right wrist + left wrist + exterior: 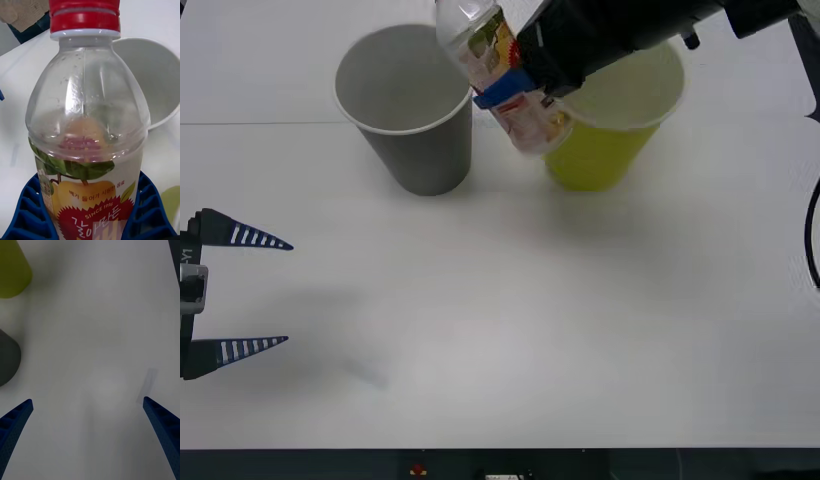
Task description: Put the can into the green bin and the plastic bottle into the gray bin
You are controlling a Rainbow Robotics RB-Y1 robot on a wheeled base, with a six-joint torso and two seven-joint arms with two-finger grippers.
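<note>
Right gripper carries the plastic bottle above the two bins; left arm parked.

Your bench [510, 320] is plain white and matte. Right gripper [515, 90] reaches in from 1 o'clock, its blue ribbed jaws clamped on the plastic bottle [498, 70] at the label. Bottle held off the bench and tilted, between the gray bin [408, 110] at 11 o'clock and the green bin [612, 135] at 1 o'clock, overlapping both rims. Bottle is clear, smooth, red screw cap [84, 17], yellow, red and white label. Both bins are upright tapered paper cups, well apart. Left gripper [242, 292] hangs at 9 o'clock, jaws apart, holding nothing.
</note>
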